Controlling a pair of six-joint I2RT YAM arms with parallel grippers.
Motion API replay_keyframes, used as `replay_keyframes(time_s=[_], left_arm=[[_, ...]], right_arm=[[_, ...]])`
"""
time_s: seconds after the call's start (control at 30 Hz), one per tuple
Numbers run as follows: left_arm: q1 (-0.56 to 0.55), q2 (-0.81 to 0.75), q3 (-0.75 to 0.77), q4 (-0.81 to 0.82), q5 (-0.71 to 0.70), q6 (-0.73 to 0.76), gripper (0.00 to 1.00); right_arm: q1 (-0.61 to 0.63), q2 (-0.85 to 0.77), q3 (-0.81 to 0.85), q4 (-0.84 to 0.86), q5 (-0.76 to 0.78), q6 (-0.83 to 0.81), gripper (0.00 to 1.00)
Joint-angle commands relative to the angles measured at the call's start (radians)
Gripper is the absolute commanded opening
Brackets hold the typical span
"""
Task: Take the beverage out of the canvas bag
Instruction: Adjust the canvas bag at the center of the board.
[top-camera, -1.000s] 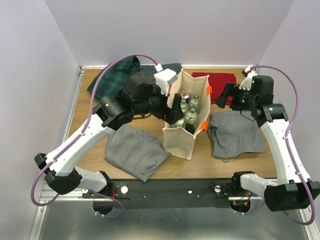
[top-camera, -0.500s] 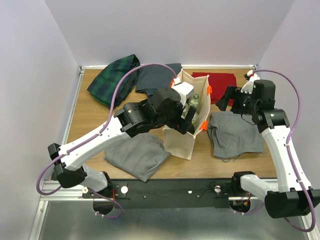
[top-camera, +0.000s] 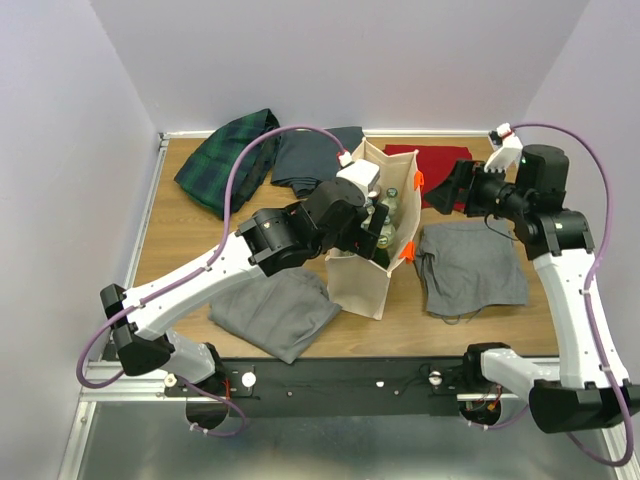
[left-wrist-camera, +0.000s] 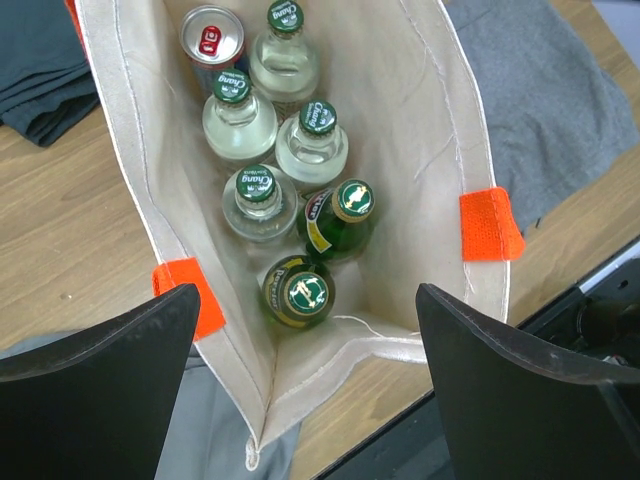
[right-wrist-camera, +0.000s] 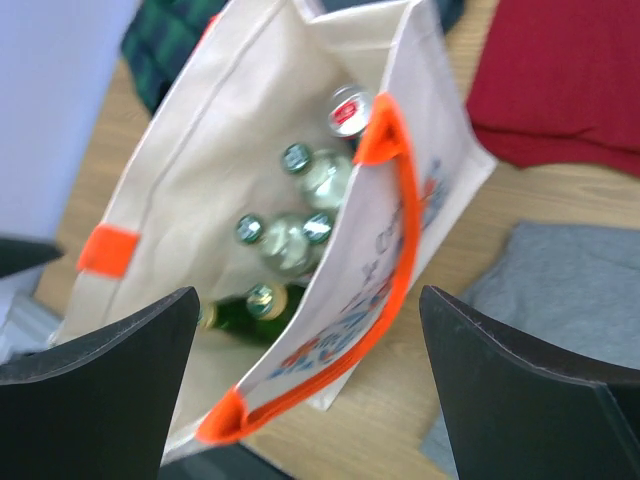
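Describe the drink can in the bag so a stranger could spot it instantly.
Start at the tall cream canvas bag with orange handles, standing mid-table between two grey cloths. Inside, go to the end opposite the two dark green bottles. The can sits in that corner: the only flat silver lid with a red tab among capped glass bottles.

Bottles (left-wrist-camera: 311, 147) and can (left-wrist-camera: 211, 37) in canvas bag (left-wrist-camera: 425, 130), cloths (top-camera: 472, 266) around

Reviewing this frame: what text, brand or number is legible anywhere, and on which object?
"Chang": on the green caps of the clear bottles inside the canvas bag.
Caps of the two green bottles: an emblem, lettering too small to read.
Top of the red can: markings unreadable.
Print on the bag's outer side, right wrist view: too blurred to read.
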Motion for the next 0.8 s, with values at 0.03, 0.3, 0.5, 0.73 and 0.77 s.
replay_keyframes(time_s=[0.03,0.3,0.5,0.73,0.77], left_arm=[[-0.009,-0.005,-0.004,0.041,-0.049,-0.008,0.99],[-0.007,0.005,0.008,0.049,-0.041,0.004,0.99],[-0.007,0.020,0.011,0.058,-0.049,0.004,0.99],[-0.007,0.038,0.034,0.054,-0.056,0.012,0.99],[-0.007,0.041,0.040,0.046,-0.059,0.013,0.99]], right_arm=[[0.002,-0.088,-0.028,-0.097,-0.129,0.036,1.00],[0.002,-0.154,-0.090,-0.173,-0.042,0.072,0.82],[0.003,-0.191,-0.171,-0.137,0.114,0.108,0.75],[0.005,-0.127,-0.191,-0.028,0.304,0.108,0.77],[0.008,-0.125,-0.211,-0.013,0.293,0.114,0.76]])
